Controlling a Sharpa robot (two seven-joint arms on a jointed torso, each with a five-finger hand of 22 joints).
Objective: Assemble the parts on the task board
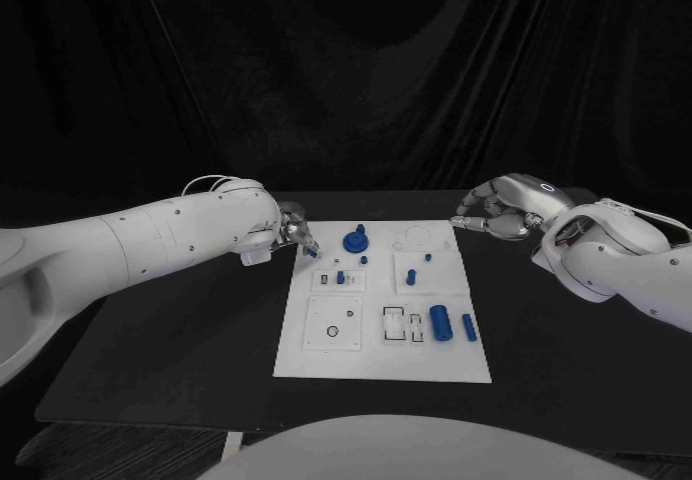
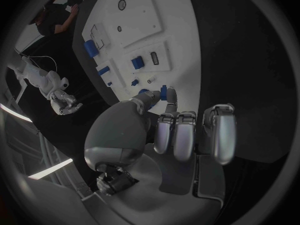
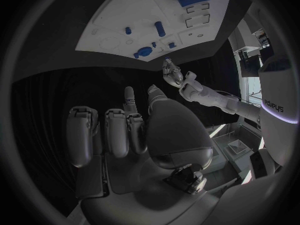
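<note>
The white task board lies in the middle of the black table. On it are a round blue knob, small blue pegs and two blue cylinders at its right side. My left hand hovers at the board's far left corner and pinches a small blue part between thumb and a finger; the other fingers are curled. My right hand hangs just off the board's far right corner with its fingers curled in and nothing in them.
The board has several recesses and slots, some with blue pieces in them. Bare black table lies on both sides of the board and in front of it. A black curtain closes the back.
</note>
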